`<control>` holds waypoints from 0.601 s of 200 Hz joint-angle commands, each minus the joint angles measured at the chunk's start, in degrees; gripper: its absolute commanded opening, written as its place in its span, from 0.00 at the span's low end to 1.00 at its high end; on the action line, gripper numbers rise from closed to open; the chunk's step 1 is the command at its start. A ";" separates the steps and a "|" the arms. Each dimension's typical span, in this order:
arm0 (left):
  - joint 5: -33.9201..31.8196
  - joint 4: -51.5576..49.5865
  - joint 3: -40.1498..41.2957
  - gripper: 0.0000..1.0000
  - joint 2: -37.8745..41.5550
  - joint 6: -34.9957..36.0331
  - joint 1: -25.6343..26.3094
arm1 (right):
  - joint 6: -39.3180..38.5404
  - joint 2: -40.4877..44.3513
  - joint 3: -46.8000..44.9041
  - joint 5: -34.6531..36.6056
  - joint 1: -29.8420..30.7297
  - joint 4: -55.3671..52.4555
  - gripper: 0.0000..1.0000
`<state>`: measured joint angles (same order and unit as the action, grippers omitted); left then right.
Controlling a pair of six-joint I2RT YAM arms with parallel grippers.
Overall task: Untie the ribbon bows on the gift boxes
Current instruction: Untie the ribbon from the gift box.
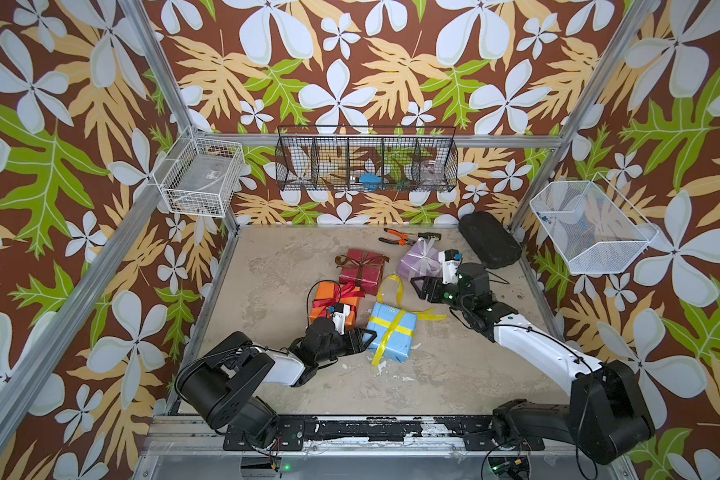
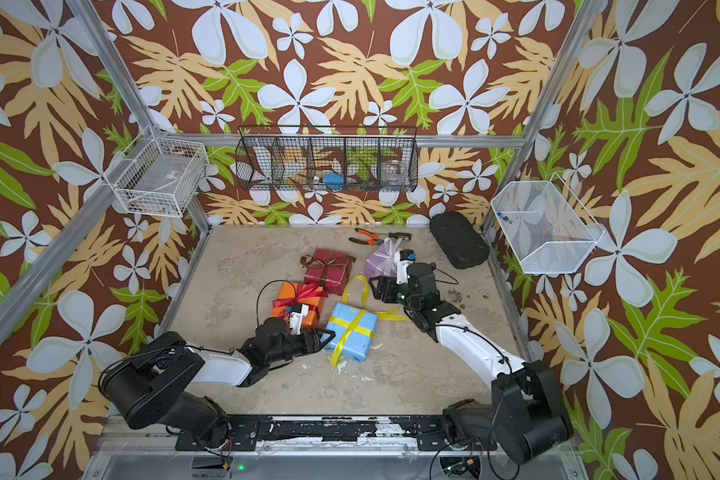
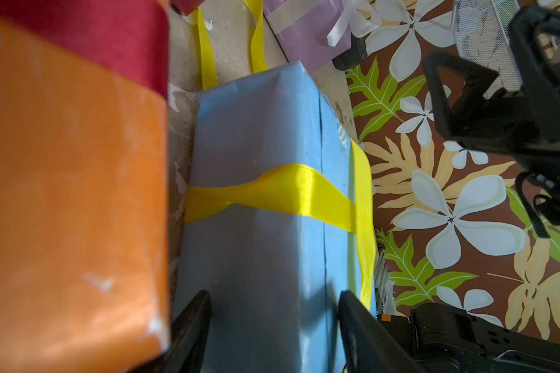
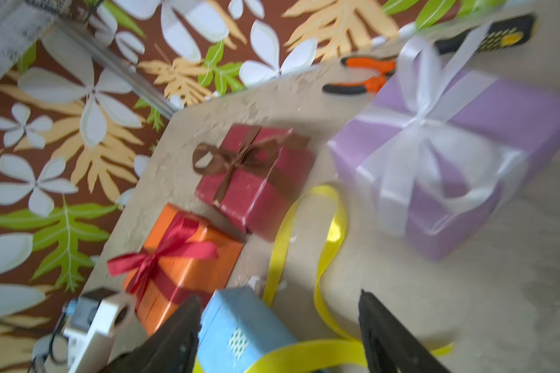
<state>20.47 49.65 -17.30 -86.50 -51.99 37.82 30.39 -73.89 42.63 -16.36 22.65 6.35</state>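
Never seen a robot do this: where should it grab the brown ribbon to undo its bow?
Probably the flat loose end of the brown ribbon, opposite the round loop, coming from above: the bow lies atop the dark red box, and pulling a tail should slip the knot.

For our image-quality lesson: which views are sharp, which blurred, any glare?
Both top views: sharp, evenly lit. Right wrist view: smeared throughout, the lilac box soft. Left wrist view: the near orange box out of focus, sheen on the yellow ribbon.

The orange box [image 1: 324, 292], dark red box [image 1: 352, 278] and light blue box [image 1: 400, 345] crowd the middle. There is wide room on the bare surface [image 1: 433, 382] in front of them.
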 commanded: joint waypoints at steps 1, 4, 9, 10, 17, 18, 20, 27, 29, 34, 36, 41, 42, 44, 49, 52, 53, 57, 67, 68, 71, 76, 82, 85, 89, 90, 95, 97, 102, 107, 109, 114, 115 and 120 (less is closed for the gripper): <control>1.60 -0.46 -0.45 0.68 1.39 -0.28 0.15 | -0.12 2.00 -3.31 -1.48 2.97 -4.76 0.73; 1.71 -0.57 -0.45 0.68 1.64 -0.37 0.15 | 0.45 2.28 -4.06 -1.96 3.31 -4.58 0.72; 1.96 -0.60 -0.54 0.68 2.03 -0.48 0.15 | 1.50 2.66 -5.01 -2.57 3.79 -4.18 0.70; 2.04 -0.56 -0.54 0.68 2.08 -0.52 0.15 | 1.72 2.72 -5.23 -2.73 3.88 -4.03 0.69; 2.43 -0.59 -0.69 0.69 2.52 -0.85 0.15 | 2.97 3.34 -6.93 -3.94 4.44 -3.16 0.65; 2.54 -0.60 -0.71 0.69 2.59 -0.89 0.15 | 3.21 3.37 -7.16 -4.07 4.47 -2.95 0.65; 2.69 -0.60 -0.76 0.69 2.66 -0.96 0.15 | 3.56 3.44 -7.55 -4.42 4.65 -2.62 0.64; 3.14 -0.60 -0.88 0.69 3.02 -1.05 0.16 | 4.86 3.86 -8.79 -5.17 5.21 -1.36 0.64; 3.19 -0.60 -0.89 0.69 3.07 -1.09 0.15 | 5.12 3.93 -9.15 -5.28 5.45 -1.02 0.64; 3.39 -0.58 -0.90 0.69 3.26 -1.27 0.15 | 6.00 4.10 -9.98 -5.57 5.84 0.33 0.63; 3.38 -0.53 -0.94 0.69 3.33 -1.27 0.15 | 6.39 4.14 -10.32 -5.65 5.94 0.90 0.62; 3.38 -0.54 -0.99 0.69 3.58 -1.27 0.15 | 7.24 4.10 -11.03 -6.35 6.22 2.33 0.61; 3.36 -0.57 -0.94 0.68 3.60 -1.23 0.15 | 7.45 4.15 -11.19 -6.47 6.29 2.65 0.61; 3.27 -0.60 -0.93 0.68 3.68 -1.20 0.15 | 7.79 4.07 -11.41 -6.66 6.38 3.24 0.60; 3.13 -0.69 -0.89 0.68 3.75 -1.06 0.15 | 8.59 3.82 -11.87 -7.22 6.50 4.55 0.58; 2.98 -0.90 -0.94 0.68 3.78 -0.97 0.15 | 9.13 3.67 -12.11 -7.63 6.53 5.27 0.57; 2.95 -0.97 -0.96 0.68 3.79 -0.90 0.15 | 9.28 3.58 -12.17 -7.76 6.53 5.53 0.56; 2.64 -1.32 -1.05 0.68 3.79 -0.64 0.15 | 9.92 3.33 -12.48 -8.33 6.58 6.93 0.55; 2.02 -2.10 -1.23 0.68 3.62 0.01 0.16 | 11.06 2.35 -12.62 -9.29 6.62 9.42 0.55; 2.03 -2.19 -1.24 0.68 3.53 0.02 0.15 | 11.21 2.26 -12.60 -9.34 6.66 9.67 0.55; 1.84 -2.34 -1.19 0.68 3.53 0.12 0.15 | 11.52 1.89 -12.58 -9.46 6.62 10.24 0.55; 1.70 -2.45 -1.09 0.69 3.48 0.31 0.10 | 12.12 1.35 -12.73 -9.79 6.61 11.42 0.55; 1.43 -2.45 -1.02 0.69 3.44 0.45 0.10 | 12.85 0.48 -12.71 -10.18 6.68 12.72 0.55; 1.29 -2.37 -0.92 0.69 3.29 0.48 0.14 | 13.14 0.04 -12.70 -10.52 6.62 13.39 0.54; 0.98 -2.45 -0.82 0.69 3.27 0.55 0.14 | 13.59 -0.61 -12.75 -11.01 6.61 14.22 0.54; 0.98 -2.45 -0.77 0.69 3.27 0.60 0.15 | 13.70 -0.80 -12.70 -11.17 6.61 14.44 0.54; 0.84 -2.45 -0.68 0.69 3.26 0.77 0.15 | 14.35 -1.67 -12.70 -11.72 6.61 15.42 0.54; 0.74 -2.45 -0.64 0.69 3.20 0.82 0.10 | 14.59 -2.00 -12.67 -11.95 6.61 15.70 0.54; 0.46 -2.49 -0.55 0.69 3.10 1.06 0.14 | 15.01 -2.83 -12.51 -12.57 6.61 16.39 0.52; 0.30 -2.70 -0.46 0.69 2.93 1.25 0.17 | 15.35 -3.58 -12.49 -13.04 6.76 16.94 0.52; 0.28 -2.78 -0.46 0.69 2.87 1.27 0.15 | 15.43 -3.91 -12.49 -13.25 6.78 17.12 0.52; 0.18 -2.83 -0.39 0.69 2.56 1.42 0.15 | 15.69 -4.40 -12.35 -13.31 6.79 17.41 0.52; 0.18 -2.86 -0.38 0.69 2.47 1.44 0.15 | 15.72 -4.54 -12.38 -13.29 6.83 17.39 0.52; 0.19 -2.85 -0.37 0.69 2.24 1.51 0.12 | 15.93 -5.18 -12.37 -13.11 6.88 17.67 0.52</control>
<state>21.43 47.72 -17.93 -83.46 -52.14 37.93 43.38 -76.75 30.11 -27.09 29.26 19.92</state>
